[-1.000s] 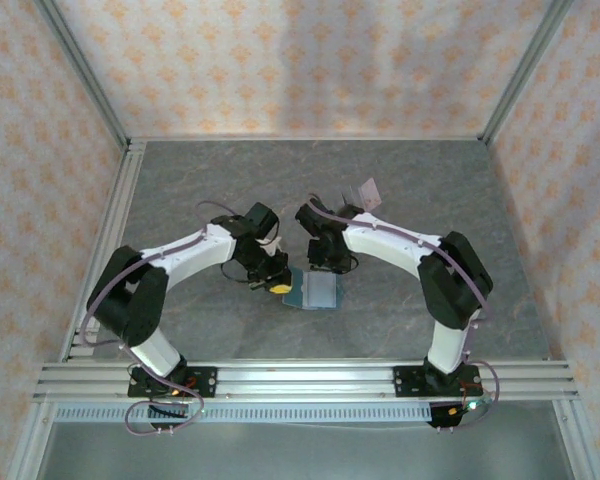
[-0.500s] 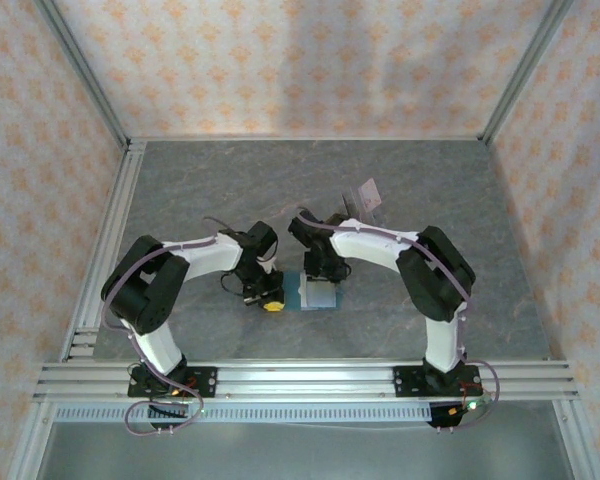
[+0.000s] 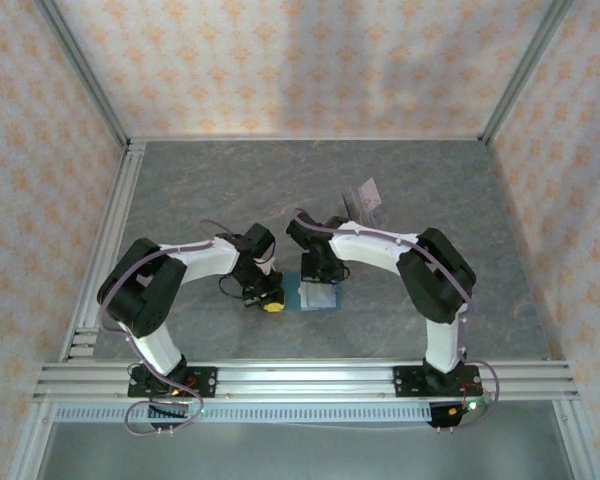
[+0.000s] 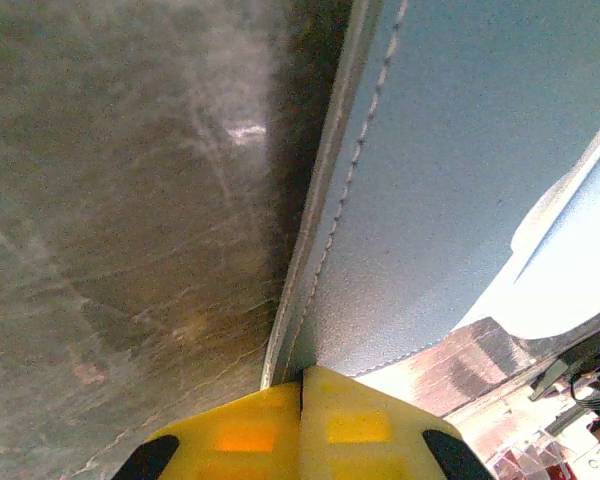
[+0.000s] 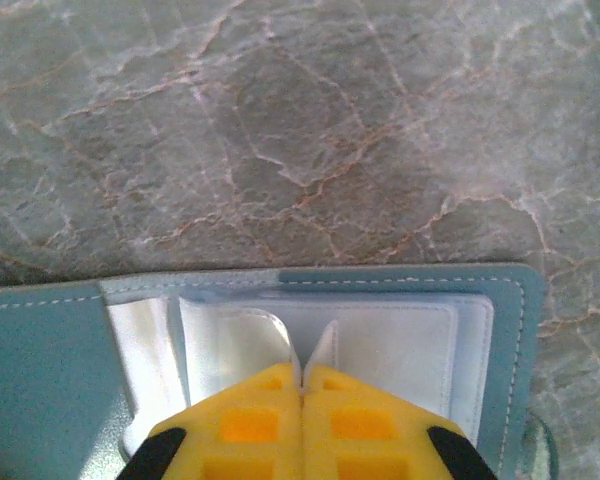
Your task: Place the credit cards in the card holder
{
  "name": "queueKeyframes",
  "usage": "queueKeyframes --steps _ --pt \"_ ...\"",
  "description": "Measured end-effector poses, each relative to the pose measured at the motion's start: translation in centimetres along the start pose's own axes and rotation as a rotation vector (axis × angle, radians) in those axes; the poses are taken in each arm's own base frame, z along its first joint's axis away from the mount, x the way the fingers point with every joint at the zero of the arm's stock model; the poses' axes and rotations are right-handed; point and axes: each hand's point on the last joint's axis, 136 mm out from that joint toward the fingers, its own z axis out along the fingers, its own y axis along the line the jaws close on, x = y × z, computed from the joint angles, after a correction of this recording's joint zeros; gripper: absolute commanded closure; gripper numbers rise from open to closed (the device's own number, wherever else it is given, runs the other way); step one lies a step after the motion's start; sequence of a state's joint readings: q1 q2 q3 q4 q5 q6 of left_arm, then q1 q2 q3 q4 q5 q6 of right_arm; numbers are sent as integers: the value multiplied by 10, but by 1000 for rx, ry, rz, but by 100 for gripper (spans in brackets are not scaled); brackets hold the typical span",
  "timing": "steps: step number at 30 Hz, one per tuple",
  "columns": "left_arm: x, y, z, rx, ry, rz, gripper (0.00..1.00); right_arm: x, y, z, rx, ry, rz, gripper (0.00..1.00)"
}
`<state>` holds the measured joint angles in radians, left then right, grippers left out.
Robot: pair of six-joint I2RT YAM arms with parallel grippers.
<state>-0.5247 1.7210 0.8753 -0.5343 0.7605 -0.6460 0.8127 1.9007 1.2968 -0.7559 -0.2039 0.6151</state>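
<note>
Teal and lying open on the grey, marble-patterned bench (image 3: 230, 190), the card holder (image 3: 320, 298) is pictured just in front of the two arm bases, between the wrists of both arms. It is flanked by the left gripper (image 3: 272, 304) at its left edge and met from the far side by the right gripper (image 5: 302, 372).

In the left wrist view, the yellow fingers of the left gripper are seen pressed fully together, with only a thin seam between them. Their tips are set against the stitched edge of the holder's teal cover. Whether that edge is actually pinched cannot be told.

In the right wrist view, the right gripper is likewise seen closed tight, with its tips poised over the pale grey-blue pockets (image 5: 400, 340) inside the holder. The curled lips of two pockets are visible on either side of the tips. No card can be made out between the fingers, and whether a pocket lip is caught by them cannot be told. The holder's stitched teal border is shown running around the pockets, with its left cover spread flat on the bench.

Farther back on the bench, right of centre and well apart from the holder, a pinkish card (image 3: 373, 190) is seen propped at a tilt in a clear stand (image 3: 358, 205). The workspace is enclosed on three sides by walls (image 3: 300, 60) papered in a pale orange pattern.
</note>
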Motion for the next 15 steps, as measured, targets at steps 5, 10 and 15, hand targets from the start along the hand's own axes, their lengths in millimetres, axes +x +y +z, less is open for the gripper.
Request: queueKeyframes --steps 5,10,15 --pt "0 0 0 6 0 1 93 -4 12 -8 -33 -11 -7 100" --pt "1 -1 0 18 -5 -2 93 -5 30 -18 -94 -3 -16 100" --pt "0 -2 0 21 -8 -16 93 -2 44 -22 -155 28 7 87"
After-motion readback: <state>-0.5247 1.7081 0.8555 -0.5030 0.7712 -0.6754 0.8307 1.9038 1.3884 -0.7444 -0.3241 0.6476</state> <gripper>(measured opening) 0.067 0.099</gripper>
